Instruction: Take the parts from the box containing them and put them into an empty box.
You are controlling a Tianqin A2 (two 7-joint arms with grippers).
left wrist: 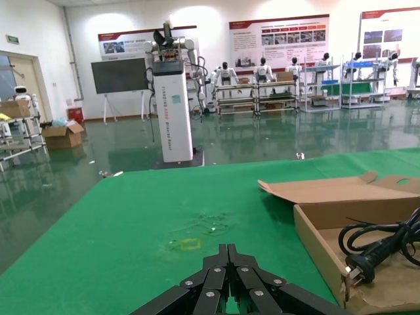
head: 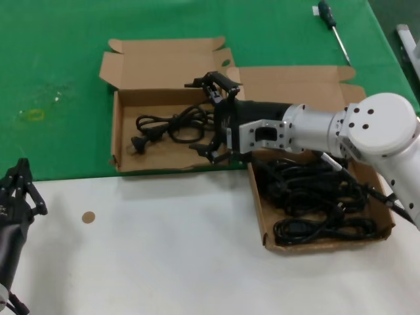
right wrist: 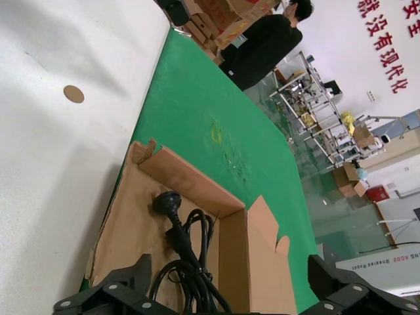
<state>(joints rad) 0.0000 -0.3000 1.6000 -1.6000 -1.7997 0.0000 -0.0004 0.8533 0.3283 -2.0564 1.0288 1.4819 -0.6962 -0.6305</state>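
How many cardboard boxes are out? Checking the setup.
2: the box holding one cable on the green mat, under the open right gripper; the cable-filled box to its right.

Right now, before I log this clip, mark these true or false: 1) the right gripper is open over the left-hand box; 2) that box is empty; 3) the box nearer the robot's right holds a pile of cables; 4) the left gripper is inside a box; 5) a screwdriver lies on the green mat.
1) True: the right gripper is spread open over the left-hand box.
2) False: one black power cable lies in it.
3) True: the right-hand box holds a pile of black cables.
4) False: the left gripper sits at the near table edge, outside both boxes.
5) True: a screwdriver lies on the green mat.
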